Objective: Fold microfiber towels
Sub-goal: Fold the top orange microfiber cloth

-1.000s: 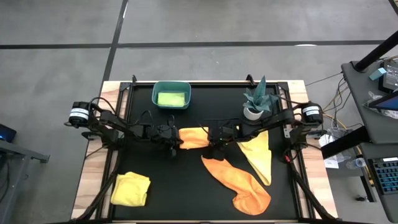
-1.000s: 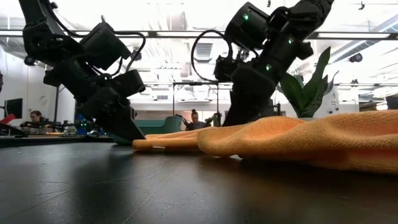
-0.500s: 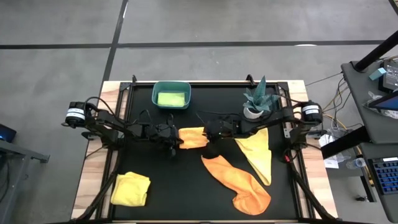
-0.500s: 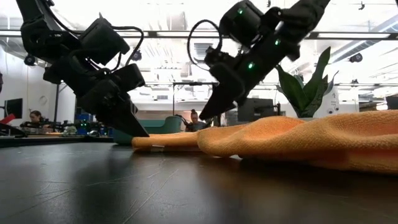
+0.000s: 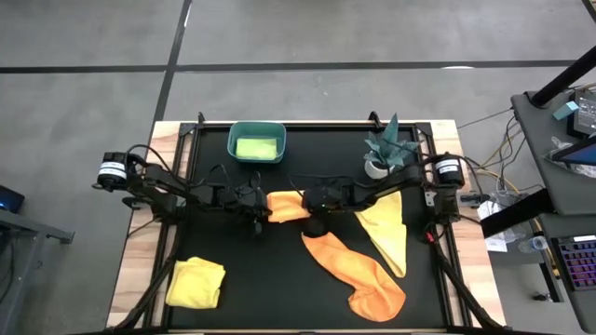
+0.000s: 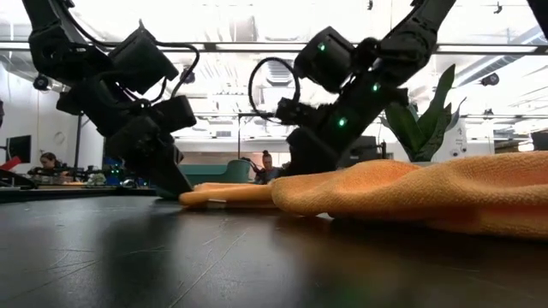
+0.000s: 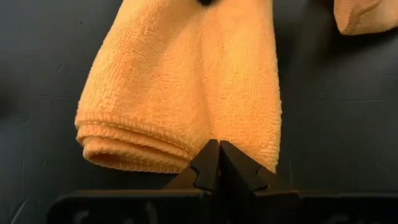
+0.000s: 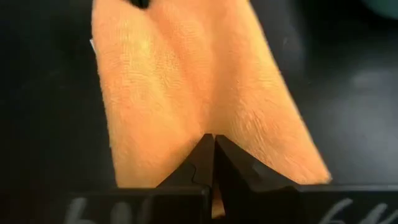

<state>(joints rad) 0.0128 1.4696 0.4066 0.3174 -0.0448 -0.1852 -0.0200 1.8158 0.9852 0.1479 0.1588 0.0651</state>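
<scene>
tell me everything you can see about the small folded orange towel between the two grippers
The small folded orange towel is a fuzzy microfiber cloth lying in layers on the black table near its centre, with a rounded fold at one end. The left gripper is shut on its left edge and the right gripper is shut on its right edge. It lies just above the larger spread orange towel.

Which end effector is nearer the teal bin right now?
Left. The left end effector sits at the folded orange towel's left end, just below the bin. The right end effector sits at the towel's right end, farther off.
</scene>
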